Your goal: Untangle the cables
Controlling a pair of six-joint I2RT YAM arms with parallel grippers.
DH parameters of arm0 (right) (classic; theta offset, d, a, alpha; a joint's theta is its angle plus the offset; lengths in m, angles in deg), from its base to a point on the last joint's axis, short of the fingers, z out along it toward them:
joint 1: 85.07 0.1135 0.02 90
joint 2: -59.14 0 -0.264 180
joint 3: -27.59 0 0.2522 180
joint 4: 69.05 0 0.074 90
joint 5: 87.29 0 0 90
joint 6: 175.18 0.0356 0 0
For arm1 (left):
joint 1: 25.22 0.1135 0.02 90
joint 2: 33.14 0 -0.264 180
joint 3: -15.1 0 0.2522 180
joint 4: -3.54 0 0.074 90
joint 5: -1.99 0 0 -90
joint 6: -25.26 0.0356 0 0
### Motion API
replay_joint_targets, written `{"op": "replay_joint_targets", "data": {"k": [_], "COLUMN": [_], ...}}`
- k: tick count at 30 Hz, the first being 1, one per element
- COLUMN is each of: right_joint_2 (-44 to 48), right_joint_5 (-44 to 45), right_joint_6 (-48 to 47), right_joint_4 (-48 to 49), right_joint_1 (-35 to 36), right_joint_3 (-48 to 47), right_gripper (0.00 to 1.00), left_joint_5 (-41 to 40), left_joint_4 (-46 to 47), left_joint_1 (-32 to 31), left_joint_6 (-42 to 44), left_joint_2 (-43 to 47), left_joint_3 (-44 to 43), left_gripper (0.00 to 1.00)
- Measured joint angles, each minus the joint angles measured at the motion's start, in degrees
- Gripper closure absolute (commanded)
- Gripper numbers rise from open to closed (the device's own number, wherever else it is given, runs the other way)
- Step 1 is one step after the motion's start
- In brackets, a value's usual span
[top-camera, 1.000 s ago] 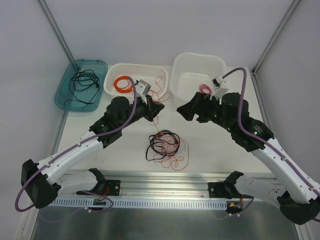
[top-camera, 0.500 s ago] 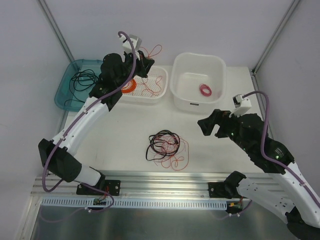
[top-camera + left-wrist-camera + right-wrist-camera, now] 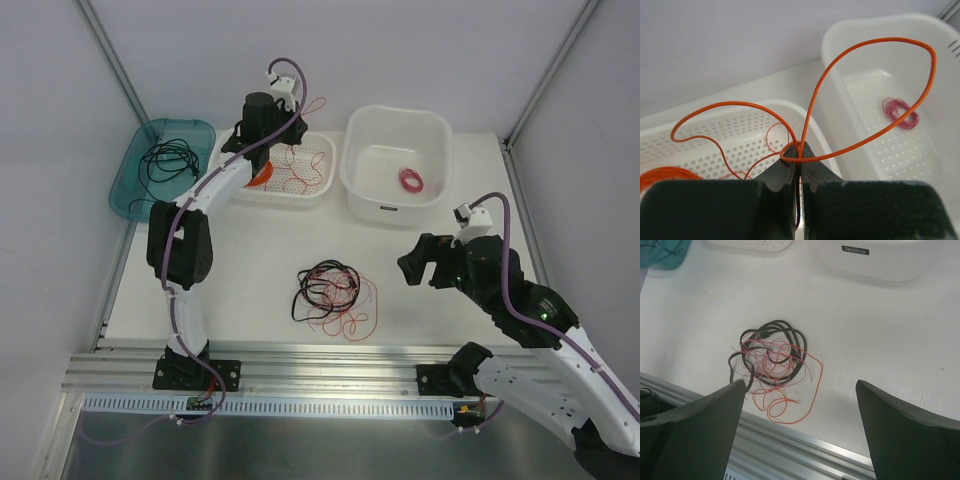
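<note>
The cables (image 3: 333,298) lie as a loose tangle of black, orange-red and pinkish wires on the white table, near the front middle. The tangle also shows in the right wrist view (image 3: 772,362). My right gripper (image 3: 415,265) is open wide and empty, held above the table to the right of the tangle (image 3: 800,383). My left gripper (image 3: 288,122) is raised over the white perforated basket (image 3: 300,193). It is shut on a thin orange wire (image 3: 865,75) that loops up from the fingertips (image 3: 800,150); the loop also shows in the top view (image 3: 312,103).
A neat orange coil (image 3: 255,176) and loose red wire lie in the perforated basket. A white tub (image 3: 395,205) at the back holds a small pink coil (image 3: 411,180). A teal tray (image 3: 125,195) at back left holds a black cable (image 3: 165,163). An aluminium rail (image 3: 320,360) runs along the front.
My left arm has swung back over the basket with the orange wire. My right gripper has pulled back from the tub toward the near right, leaving the pink coil inside.
</note>
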Motion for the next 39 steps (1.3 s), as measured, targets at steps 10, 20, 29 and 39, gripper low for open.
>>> {"op": "replay_joint_targets", "data": {"k": [10,20,29,39], "right_joint_2": [-3.48,-2.8,-5.55,-16.35], "right_joint_5": [-0.31,-0.5,-1.22,-7.19], "right_joint_6": [0.0,0.04,0.35,5.14], "right_joint_4": [-0.04,-0.17,-0.42,3.26], "right_joint_1": [0.0,0.0,0.0,0.02], "right_joint_3": [1.38,1.38,2.56,10.82], "right_gripper": [0.03,0.03,0.01,0.25], "left_joint_5": [0.28,-2.05,-2.86,-3.67], "left_joint_4": [-3.78,-7.98,-12.37,-19.28], "left_joint_1": [0.31,0.28,-4.33,-20.15], "left_joint_6": [-2.23,-4.07,-10.38,-21.07], "left_joint_2": [-5.86,8.76,36.41,50.99], "left_joint_3": [4.7,12.35,30.03,51.95], "left_gripper": [0.23,0.01,0.01,0.01]}}
